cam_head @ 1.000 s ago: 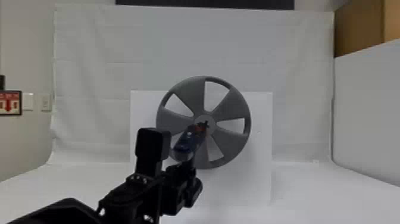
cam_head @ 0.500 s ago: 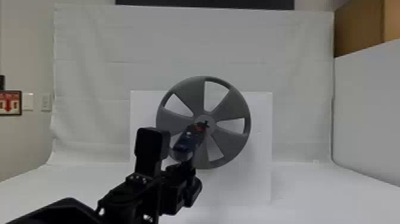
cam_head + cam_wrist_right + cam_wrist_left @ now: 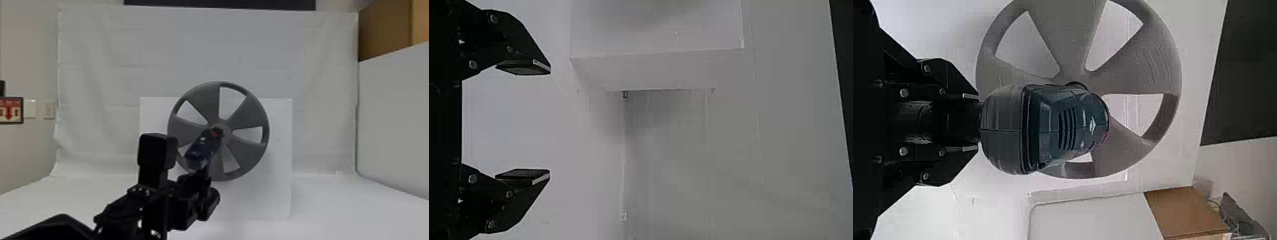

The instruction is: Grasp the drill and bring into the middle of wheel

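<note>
My left gripper [image 3: 207, 185] is in front of the grey wheel [image 3: 249, 115], low and left of its hub, holding the blue drill [image 3: 199, 151] by the handle. The drill's red and black front end overlaps the hub; whether it touches cannot be told. In the left wrist view, my left gripper [image 3: 978, 122] is shut on the handle, the drill's body [image 3: 1053, 125] hiding its nose and part of the wheel [image 3: 1063, 30]. My right gripper [image 3: 549, 122] stands open with nothing between its fingers.
The wheel is mounted on a white upright panel [image 3: 277, 166] on the white table surface [image 3: 351, 210]. A white partition [image 3: 395, 118] borders the right side, with a brown box [image 3: 386, 28] behind. White cloth [image 3: 95, 83] hangs at the back.
Over the last second the drill has tilted or shifted very slightly in front of the hub. The left arm has moved slightly, and its hold is unchanged.
</note>
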{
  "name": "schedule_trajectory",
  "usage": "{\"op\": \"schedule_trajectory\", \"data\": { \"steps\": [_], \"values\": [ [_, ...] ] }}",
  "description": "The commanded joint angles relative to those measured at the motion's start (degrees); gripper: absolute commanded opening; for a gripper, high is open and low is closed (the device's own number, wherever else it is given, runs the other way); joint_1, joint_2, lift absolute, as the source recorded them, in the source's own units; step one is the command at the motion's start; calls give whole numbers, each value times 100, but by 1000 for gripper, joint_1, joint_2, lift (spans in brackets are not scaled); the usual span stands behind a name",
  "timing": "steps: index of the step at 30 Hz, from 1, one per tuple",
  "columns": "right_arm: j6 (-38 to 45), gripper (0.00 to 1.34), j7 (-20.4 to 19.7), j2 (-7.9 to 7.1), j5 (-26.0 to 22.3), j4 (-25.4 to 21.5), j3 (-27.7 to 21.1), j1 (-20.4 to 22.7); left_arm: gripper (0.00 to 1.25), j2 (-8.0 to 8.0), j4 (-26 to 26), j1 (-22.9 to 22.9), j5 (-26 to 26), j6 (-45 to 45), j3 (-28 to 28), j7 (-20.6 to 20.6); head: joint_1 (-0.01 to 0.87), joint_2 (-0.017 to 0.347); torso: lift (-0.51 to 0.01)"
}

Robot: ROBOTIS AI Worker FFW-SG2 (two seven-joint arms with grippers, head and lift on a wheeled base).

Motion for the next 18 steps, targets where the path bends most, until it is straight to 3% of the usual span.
{"op": "schedule_trajectory", "data": {
  "steps": [1, 12, 18],
  "values": [
    [0, 818, 0, 0, -7, 0, -4, 6, 29, 34, -147, 139, 118, -55, 184, -115, 0, 0, -406],
    [0, 818, 0, 26, -24, 0, -21, 6, 29, 34, -340, 614, 162, -178, 756, -159, 0, 0, -406],
    [0, 818, 0, 52, -16, 0, -30, 6, 29, 25, -340, 807, -23, -257, 931, 122, 0, 0, -406]
  ]
}}
